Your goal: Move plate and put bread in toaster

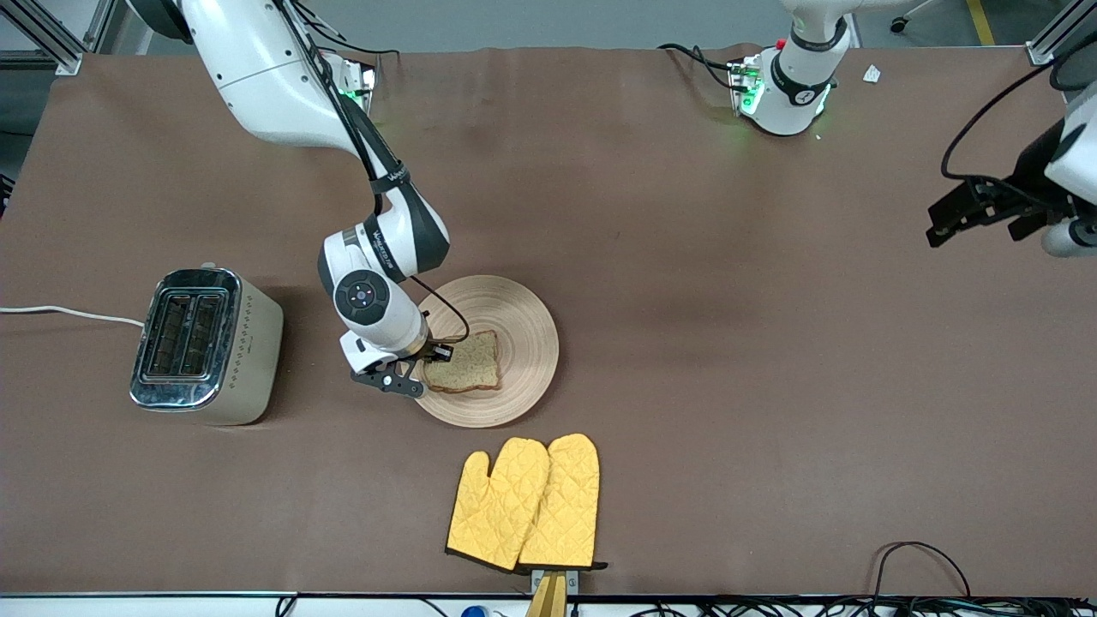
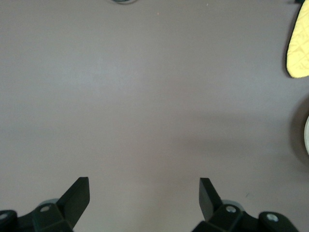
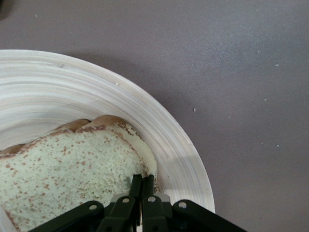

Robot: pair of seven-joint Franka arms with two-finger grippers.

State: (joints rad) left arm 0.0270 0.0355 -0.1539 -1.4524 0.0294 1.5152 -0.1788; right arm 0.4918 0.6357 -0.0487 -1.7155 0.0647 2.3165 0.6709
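The light wooden plate [image 1: 524,341] lies mid-table with the brown speckled bread [image 1: 467,362] on it. The cream toaster [image 1: 206,343] stands toward the right arm's end, both slots empty. My right gripper [image 1: 417,377] is low over the plate's rim on the toaster side. In the right wrist view its fingers [image 3: 143,178] are shut, pinching the crust edge of the bread [image 3: 67,169], which still rests on the plate [image 3: 169,140]. My left gripper [image 1: 951,218] waits in the air over the left arm's end of the table. It is open and empty [image 2: 145,186].
A pair of yellow oven mitts [image 1: 527,501] lies nearer the front camera than the plate, by the table edge; one also shows in the left wrist view [image 2: 300,48]. The toaster's white cord [image 1: 68,313] runs off the table's end.
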